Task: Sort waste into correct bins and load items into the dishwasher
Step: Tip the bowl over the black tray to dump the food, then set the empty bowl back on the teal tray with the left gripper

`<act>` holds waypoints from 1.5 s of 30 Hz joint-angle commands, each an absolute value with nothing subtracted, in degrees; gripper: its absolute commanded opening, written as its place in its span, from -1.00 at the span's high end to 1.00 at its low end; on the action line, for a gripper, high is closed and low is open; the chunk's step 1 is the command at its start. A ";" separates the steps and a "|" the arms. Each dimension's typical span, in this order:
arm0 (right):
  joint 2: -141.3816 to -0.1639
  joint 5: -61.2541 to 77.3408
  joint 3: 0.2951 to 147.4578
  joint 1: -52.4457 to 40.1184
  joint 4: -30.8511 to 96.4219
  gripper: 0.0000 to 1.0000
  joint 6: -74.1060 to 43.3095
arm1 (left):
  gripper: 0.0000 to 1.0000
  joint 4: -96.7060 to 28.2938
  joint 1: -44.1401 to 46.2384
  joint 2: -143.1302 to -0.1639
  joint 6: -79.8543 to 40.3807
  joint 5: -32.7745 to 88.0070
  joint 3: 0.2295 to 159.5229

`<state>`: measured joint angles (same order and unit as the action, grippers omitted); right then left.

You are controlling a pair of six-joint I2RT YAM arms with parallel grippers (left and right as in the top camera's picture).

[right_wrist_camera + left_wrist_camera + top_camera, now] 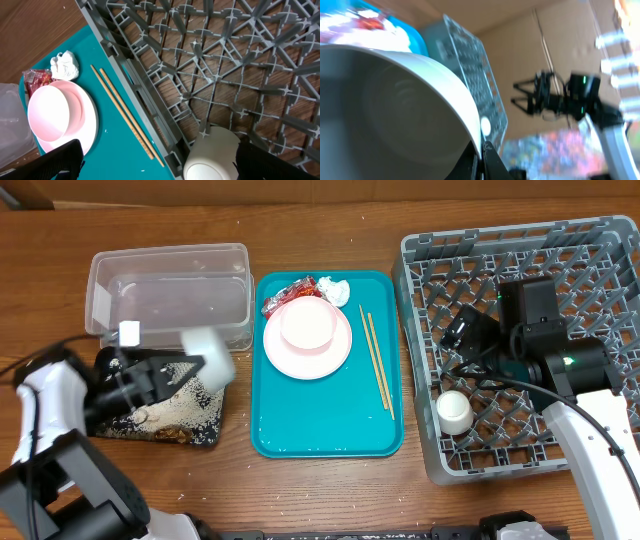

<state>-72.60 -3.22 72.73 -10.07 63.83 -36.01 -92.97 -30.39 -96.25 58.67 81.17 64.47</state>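
Left pincer [482,159] grips the bowl [395,100], frame left; best tipped squarely over the black tray [165,422]. Right pincer [160,162] gapes wide.

The table [320,495] is showing brown wood grain; the teal serving tray [300,430] is gleaming as smooth glossy plastic; the clear tub [170,290] is looking like cloudy plastic; the dish rack [420,260] is reading as matt grey plastic; the chopsticks [376,360] are showing pale bare wood; the snack wrapper [285,295] is glinting like foil; the tissue [338,290] is looking papery and crumpled; the plate [335,352], bowl [395,100] and cup [455,410] are looking smooth.
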 commanded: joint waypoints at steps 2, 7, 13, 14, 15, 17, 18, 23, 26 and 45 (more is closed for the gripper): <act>-72.25 -3.79 73.10 -9.93 63.37 -1.00 -36.25 | 0.92 -91.39 -21.23 -95.81 54.65 77.19 69.65; -72.25 -3.79 73.10 -9.93 63.37 -1.00 -36.27 | 0.92 -79.68 -8.34 -95.83 30.04 64.66 71.16; -72.25 -3.79 73.10 -9.93 63.40 -1.00 -36.27 | 0.91 -66.87 8.86 -95.77 0.30 31.11 71.13; -72.25 -3.79 73.10 -9.93 63.40 -1.00 -36.27 | 0.92 -65.82 11.53 -95.77 -3.01 26.20 71.13; -72.25 -3.79 73.10 -9.93 63.40 -1.00 -36.27 | 0.92 -64.79 14.55 -95.77 -6.72 20.84 71.13; -72.25 -3.79 73.10 -9.93 63.35 -1.00 -36.27 | 0.92 -63.37 19.44 -95.79 -11.68 13.17 71.02; -72.25 -3.79 73.10 -9.93 63.33 -1.00 -36.27 | 0.92 -62.81 21.80 -95.79 -14.02 9.78 70.91; -72.25 -3.79 73.10 -9.93 62.65 -0.99 -36.27 | 0.92 -59.42 32.21 -96.29 -21.63 0.16 69.80; -72.25 -3.79 73.10 -9.93 62.28 -1.00 -36.27 | 0.67 -58.13 34.72 -96.44 -23.24 -0.78 69.80; -72.25 -3.79 73.08 -9.93 62.08 -1.00 -36.27 | -0.21 -47.05 21.54 -99.39 -11.99 3.01 89.23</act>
